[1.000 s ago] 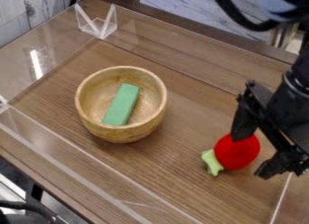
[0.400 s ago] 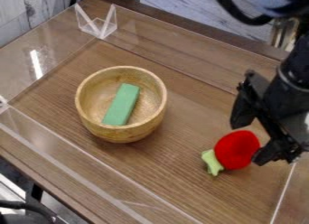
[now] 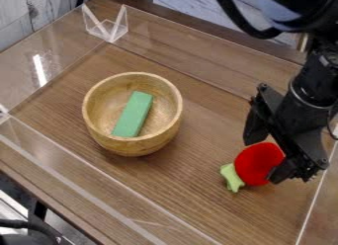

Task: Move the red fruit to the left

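The red fruit [image 3: 256,163], a small matte strawberry-like toy, lies on the wooden tabletop at the right, its light green stem [image 3: 232,178] pointing left toward the front. My black gripper [image 3: 280,158] stands open directly over it. One finger [image 3: 254,128] comes down at the fruit's far left side, and the other [image 3: 309,170] is at its right, hiding the fruit's right edge. I cannot tell whether the fingers touch the fruit.
A wooden bowl [image 3: 95,103] sits left of centre with a flat green block [image 3: 132,114] inside. Clear acrylic walls [image 3: 40,66] ring the table, and a clear angled stand [image 3: 106,25] is at the back left. Bare wood lies between bowl and fruit.
The gripper has shifted slightly left and toward the back around the fruit, staying open. The fruit and bowl have not moved.
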Controlling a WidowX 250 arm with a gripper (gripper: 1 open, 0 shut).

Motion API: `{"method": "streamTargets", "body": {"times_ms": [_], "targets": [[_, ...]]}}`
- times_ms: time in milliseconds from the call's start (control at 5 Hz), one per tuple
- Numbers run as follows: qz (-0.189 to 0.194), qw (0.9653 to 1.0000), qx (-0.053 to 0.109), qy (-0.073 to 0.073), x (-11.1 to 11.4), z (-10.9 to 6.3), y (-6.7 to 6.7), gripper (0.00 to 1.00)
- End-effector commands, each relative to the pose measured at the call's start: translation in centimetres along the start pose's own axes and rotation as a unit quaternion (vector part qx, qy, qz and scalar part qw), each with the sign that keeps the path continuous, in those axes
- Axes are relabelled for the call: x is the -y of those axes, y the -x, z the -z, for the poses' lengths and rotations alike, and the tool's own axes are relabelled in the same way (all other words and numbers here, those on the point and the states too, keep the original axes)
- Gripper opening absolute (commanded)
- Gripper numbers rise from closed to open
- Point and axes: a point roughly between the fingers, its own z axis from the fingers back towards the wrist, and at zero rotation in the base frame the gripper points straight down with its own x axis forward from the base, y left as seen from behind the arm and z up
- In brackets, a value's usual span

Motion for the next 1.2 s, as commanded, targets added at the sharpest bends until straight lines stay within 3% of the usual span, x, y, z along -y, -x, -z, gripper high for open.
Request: {"method": "streamTargets", "body": {"times_ms": [0,400,600,1000], "targets": [[-0.033,0.9991,0.024,-0.005,-0.7,-1.2,-0.7,1.0],[0.003,0.9979,0.062,-0.019,0.5,-2.1,0.8,1.0],[0.018,0.9967,0.078,-0.015,1.0,-2.1,1.2,1.0],[0.073,0.9926,0.097,0.0,2.3,-2.2,-1.3,1.0]]}}
